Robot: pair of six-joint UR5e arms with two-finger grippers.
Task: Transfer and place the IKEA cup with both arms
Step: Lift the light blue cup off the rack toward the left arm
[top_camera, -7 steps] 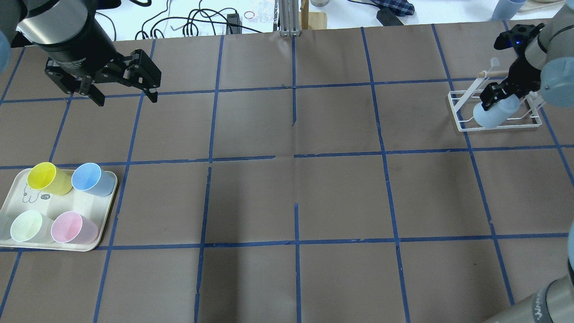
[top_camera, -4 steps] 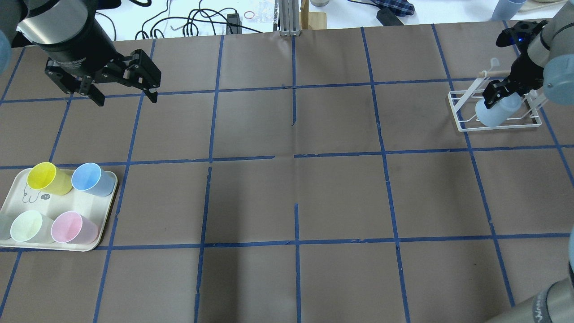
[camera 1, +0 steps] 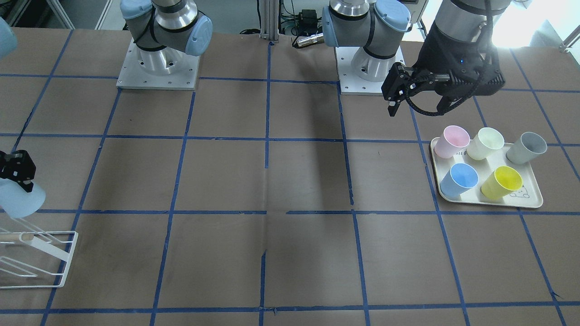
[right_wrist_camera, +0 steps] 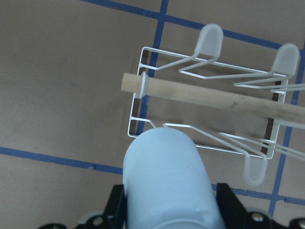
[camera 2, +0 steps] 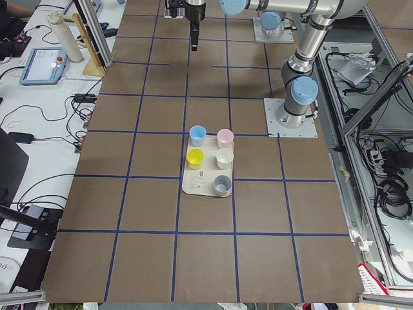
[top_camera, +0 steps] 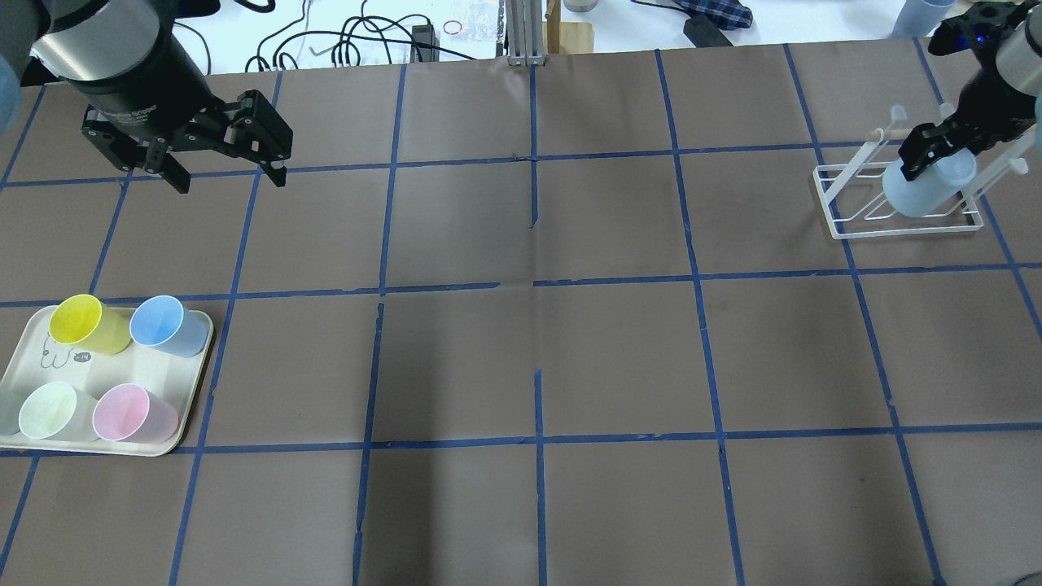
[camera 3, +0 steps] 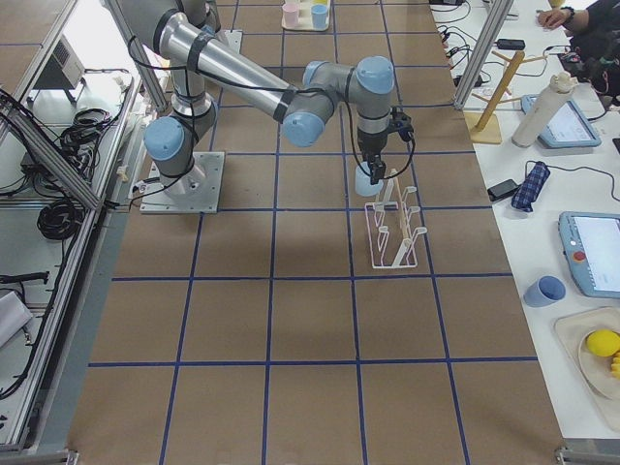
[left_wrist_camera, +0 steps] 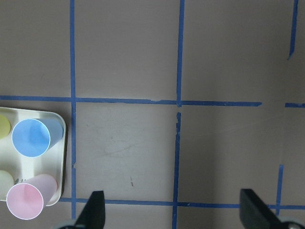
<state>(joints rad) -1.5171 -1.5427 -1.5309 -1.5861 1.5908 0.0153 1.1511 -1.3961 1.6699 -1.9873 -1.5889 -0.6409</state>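
The IKEA cup (top_camera: 928,187), a pale icy-blue tumbler, is held in my right gripper (top_camera: 936,153), which is shut on it over the white wire rack (top_camera: 838,221) at the far right. In the right wrist view the cup (right_wrist_camera: 167,181) fills the space between the fingers, with the rack (right_wrist_camera: 200,67) and its wooden rod below. The front view shows the cup (camera 1: 20,199) above the rack (camera 1: 59,253). My left gripper (top_camera: 230,181) is open and empty, hovering above the table at the far left; the left wrist view shows its fingertips (left_wrist_camera: 95,210) spread wide.
A cream tray (top_camera: 191,382) at the near left holds yellow (top_camera: 77,321), deeper blue (top_camera: 163,321), pale green (top_camera: 49,411), pink (top_camera: 130,413) and grey (camera 1: 530,146) cups. Brown paper with a blue tape grid covers the table. Cables and clutter lie beyond the far edge.
My right gripper has risen with the pale blue cup, which is now higher over the rack. The left arm has not moved.
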